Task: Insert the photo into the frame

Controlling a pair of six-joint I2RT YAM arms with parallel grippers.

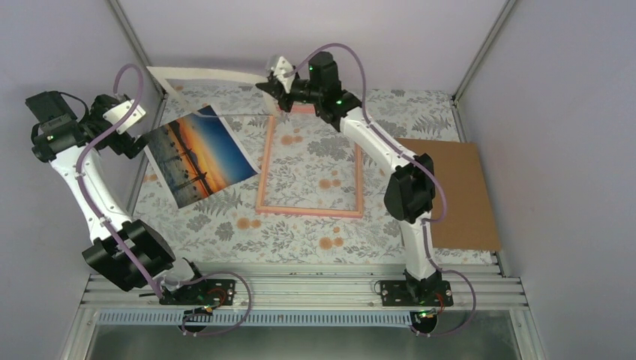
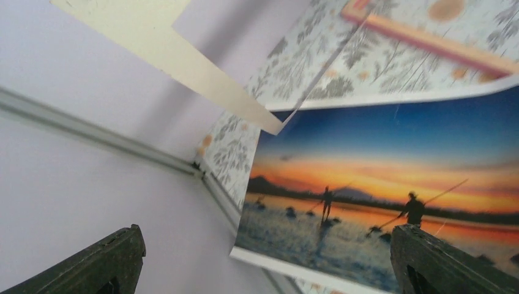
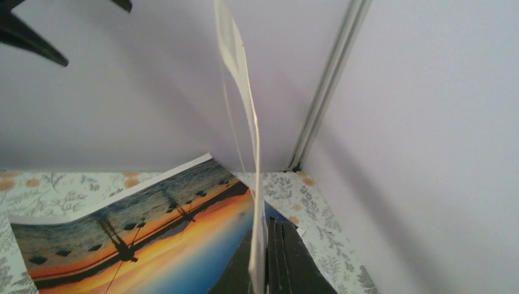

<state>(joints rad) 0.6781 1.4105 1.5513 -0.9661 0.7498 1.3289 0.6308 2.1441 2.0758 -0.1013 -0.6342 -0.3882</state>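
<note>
The biggest thing is the table [image 1: 300, 240], with a flowery cloth on it that fills the middle of the top view. The pink frame [image 1: 311, 212] lies flat in the middle of the cloth, and the flowers show through it. A brown board [image 1: 457, 195] lies flat at the right side, partly under the right arm.

A cream-white card [image 1: 202, 73] with a big hole cut in it is up in the air near the top of the picture, left of the middle. It leans toward the back wall. In the right wrist view it looks thin, like a stick standing up.

The photo [image 1: 199, 154] of the orange sunset is at the left side, turned a bit crooked. It is outside the frame, with its right corner just beside the frame's left edge.

The right claw [image 1: 271, 88] is at the top middle. It is pinched tight on one edge of the cream-white card.

The left claw [image 1: 137, 144] is at the far left, near the photo's left corner. Its two fingers are spread wide with nothing between them.
</note>
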